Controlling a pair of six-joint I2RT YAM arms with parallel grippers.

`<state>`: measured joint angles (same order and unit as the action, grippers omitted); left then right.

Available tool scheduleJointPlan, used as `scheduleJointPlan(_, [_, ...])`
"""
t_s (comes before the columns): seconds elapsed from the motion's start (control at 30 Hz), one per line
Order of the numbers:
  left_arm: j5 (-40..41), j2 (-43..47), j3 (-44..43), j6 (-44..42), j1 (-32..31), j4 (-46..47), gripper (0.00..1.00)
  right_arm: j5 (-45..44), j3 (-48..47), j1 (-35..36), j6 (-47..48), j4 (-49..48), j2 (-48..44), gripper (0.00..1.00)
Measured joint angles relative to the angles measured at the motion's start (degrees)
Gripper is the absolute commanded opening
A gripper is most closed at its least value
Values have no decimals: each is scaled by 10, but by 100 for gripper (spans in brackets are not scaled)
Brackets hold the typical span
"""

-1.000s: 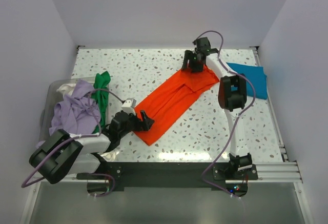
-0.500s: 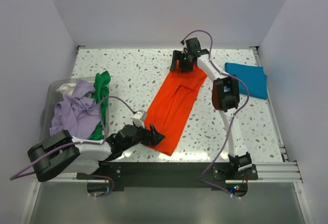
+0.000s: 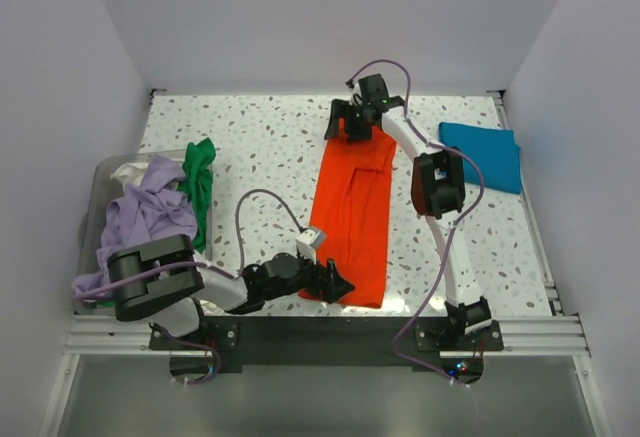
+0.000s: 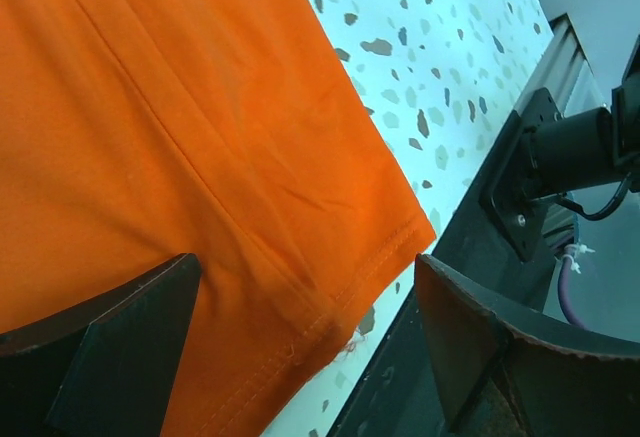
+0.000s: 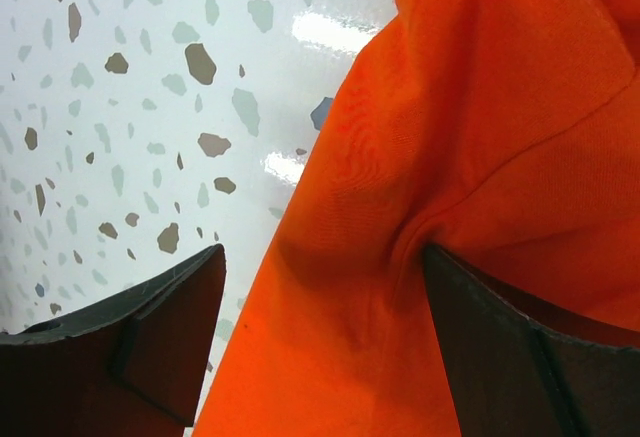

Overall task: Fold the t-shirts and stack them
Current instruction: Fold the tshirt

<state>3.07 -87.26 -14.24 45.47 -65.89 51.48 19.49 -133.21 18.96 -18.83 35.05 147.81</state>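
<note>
Checking the orange t-shirt [image 3: 350,219] first: you've got it lying as a long narrow strip with a fold line down it, flat on the speckled table [image 3: 250,152] and running far to near. Your right gripper [image 3: 345,129] sits at its far end. Your left gripper [image 3: 330,282] is at its near end, low over the hem corner. In the left wrist view the fingers [image 4: 115,342] are spread wide with the hemmed corner lying flat between them and nothing pinched. One finger overlaps the orange and the other is off it, over the dark frame rail [image 4: 385,397]. In the right wrist view the fingers [image 5: 110,342] are likewise wide apart with a puckered fold of orange between them. You can't tell there whether the pads touch the cloth. The teal-blue t-shirt [image 3: 482,155] lies folded flat to the right of the orange one's far end, well apart. Well to the left of the orange one, the lavender t-shirt [image 3: 145,217], green t-shirt [image 3: 200,182] and whitish t-shirt [image 3: 128,170] are heaped in a grey bin [image 3: 92,212], with the green one draped over the bin's right rim.
</note>
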Motion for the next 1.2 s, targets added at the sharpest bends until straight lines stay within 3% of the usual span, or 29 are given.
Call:
scheduleJointPlan(0.2, [-14, -22, -30, -6, -28, -3, 94, 21, 0, 0, 8, 5, -2, 85])
scheduleJointPlan(0.43, [52, 72, -49, -43, -31, -124, 99, 25, 87, 2, 14, 21, -91, 85])
scheduleJointPlan(0.67, [155, 173, -74, -81, -31, -258, 100, -5, 373, 20, 5, -53, -435, 84])
scheduleJointPlan(0.83, [171, 208, -74, -104, -7, -319, 100, -76, 572, 63, -16, -118, -673, 81])
scheduleJointPlan(1.03, [134, 206, -74, -115, 61, -349, 97, -170, 781, 101, -53, -94, -787, 75])
scheduleJointPlan(1.2, [123, 192, -74, -116, 67, -372, 96, -216, 884, 129, -97, -39, -845, 66])
